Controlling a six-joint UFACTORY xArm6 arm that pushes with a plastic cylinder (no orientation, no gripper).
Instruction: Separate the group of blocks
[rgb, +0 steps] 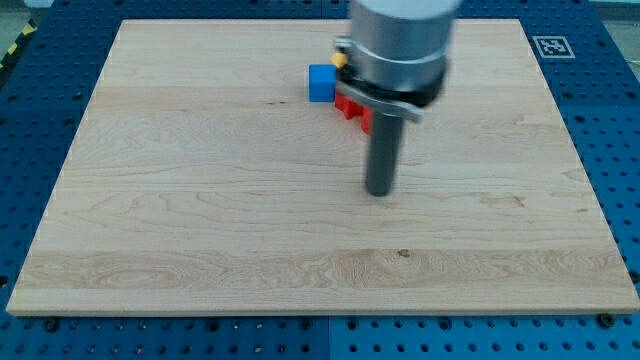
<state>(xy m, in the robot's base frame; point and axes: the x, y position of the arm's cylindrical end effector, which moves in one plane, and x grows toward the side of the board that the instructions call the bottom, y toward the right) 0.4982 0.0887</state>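
A blue cube (321, 83) sits near the view's top centre of the wooden board (200, 200). Right of it a red block (351, 107) shows partly from under the arm's body; its shape cannot be made out. A small bit of yellow block (340, 60) peeks out at the arm's left edge, above the blue cube. The three lie close together, and whether they touch is hidden. My tip (378, 192) is moving low over the board below and right of the group, apart from the blocks.
The arm's grey cylindrical body (398, 45) covers the area right of the blocks. A blue perforated table (40, 120) surrounds the board. A black-and-white marker tag (553, 46) sits at the board's top right corner.
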